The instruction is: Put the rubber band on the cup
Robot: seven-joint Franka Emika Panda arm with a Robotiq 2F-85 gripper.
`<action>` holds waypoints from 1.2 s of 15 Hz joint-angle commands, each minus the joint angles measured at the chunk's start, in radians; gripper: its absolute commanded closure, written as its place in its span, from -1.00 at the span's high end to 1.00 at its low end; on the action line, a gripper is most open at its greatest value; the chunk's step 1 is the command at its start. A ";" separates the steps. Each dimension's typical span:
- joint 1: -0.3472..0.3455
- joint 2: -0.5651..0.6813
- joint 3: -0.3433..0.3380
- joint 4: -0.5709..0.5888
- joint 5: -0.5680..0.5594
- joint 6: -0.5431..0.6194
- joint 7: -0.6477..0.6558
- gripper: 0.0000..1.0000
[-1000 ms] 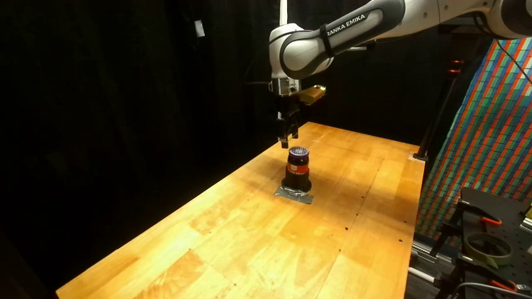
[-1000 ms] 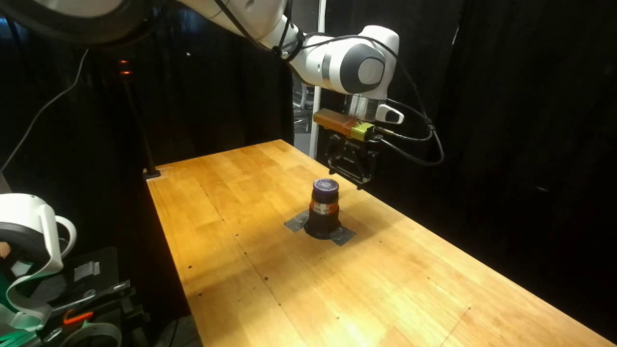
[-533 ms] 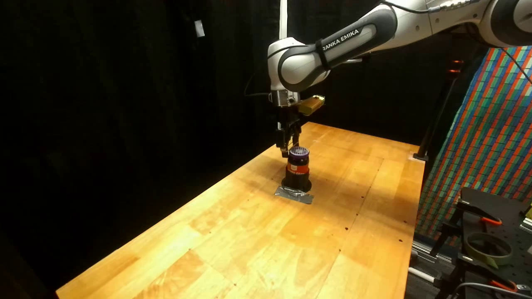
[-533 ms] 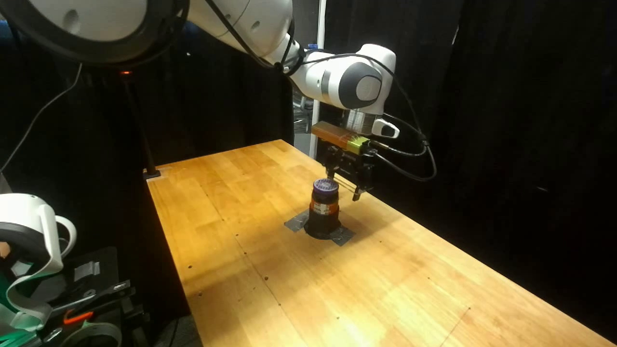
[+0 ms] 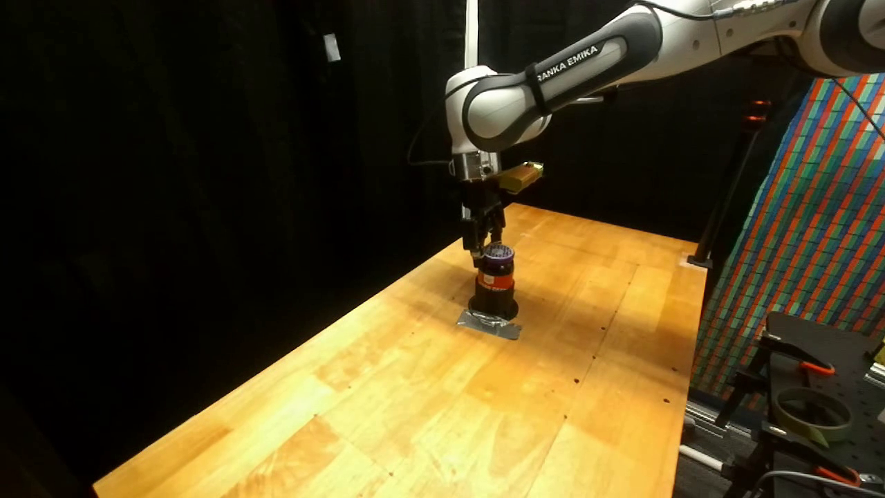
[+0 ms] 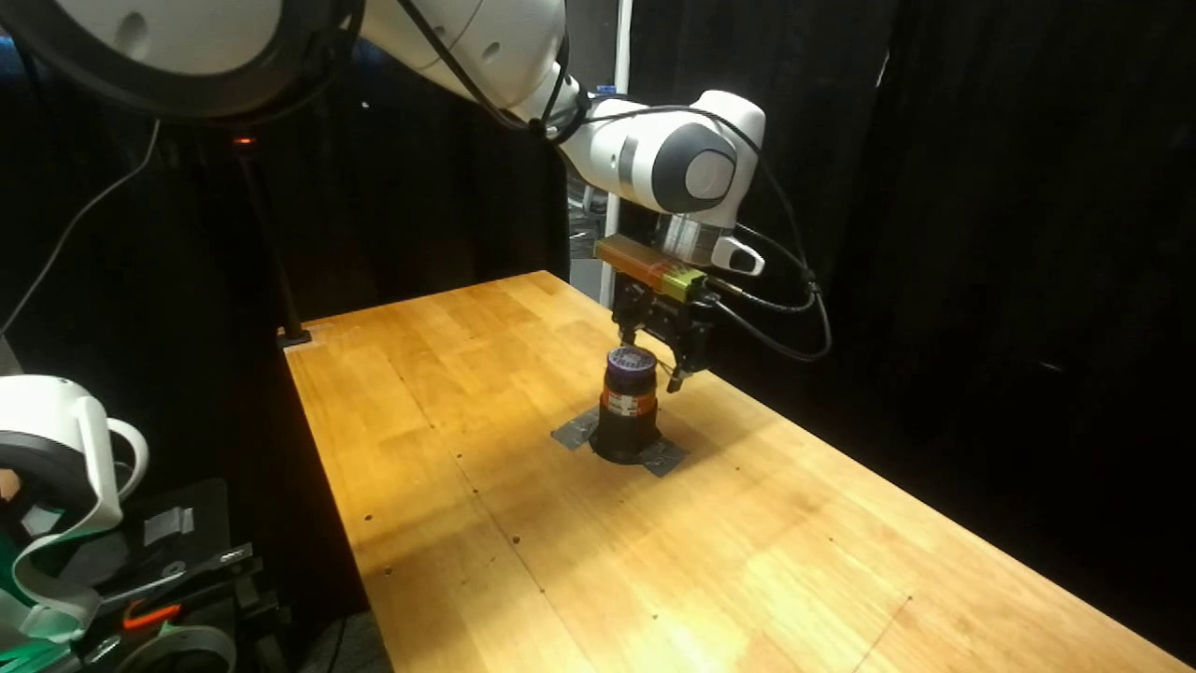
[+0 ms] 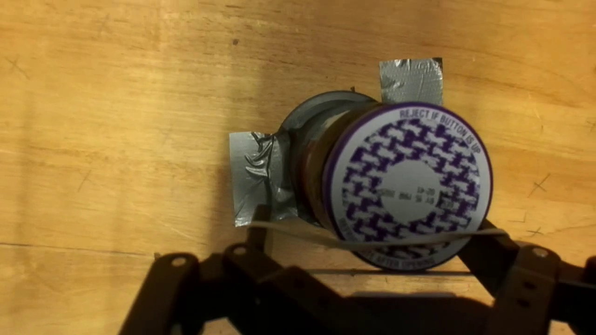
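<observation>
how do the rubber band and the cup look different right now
The rubber band is a thin, pale strand; the cup is a thick, mostly dark cylinder with an orange-red stripe. The rubber band is stretched across the open gripper; the cup stands upright. The rubber band looks plain; the cup has a purple-patterned top.

Jaws now lower, nearer the cup

I can read "RANKA EMIKA" on the arm and, round the top of the cup, "REJECT IF BUTTON IS UP" and "AFTER OPENING"; its central print is too blurred.
</observation>
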 commanded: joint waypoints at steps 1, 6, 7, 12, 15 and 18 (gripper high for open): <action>-0.025 -0.078 0.018 -0.091 0.042 -0.030 -0.029 1.00; -0.049 -0.142 0.015 -0.198 0.081 -0.018 -0.044 1.00; -0.055 -0.148 0.016 -0.210 0.092 -0.023 -0.051 1.00; -0.056 -0.174 0.006 -0.296 0.098 0.015 -0.055 1.00; -0.047 -0.204 -0.004 -0.363 0.082 0.091 -0.037 1.00; -0.038 -0.242 -0.013 -0.433 0.064 0.161 -0.025 1.00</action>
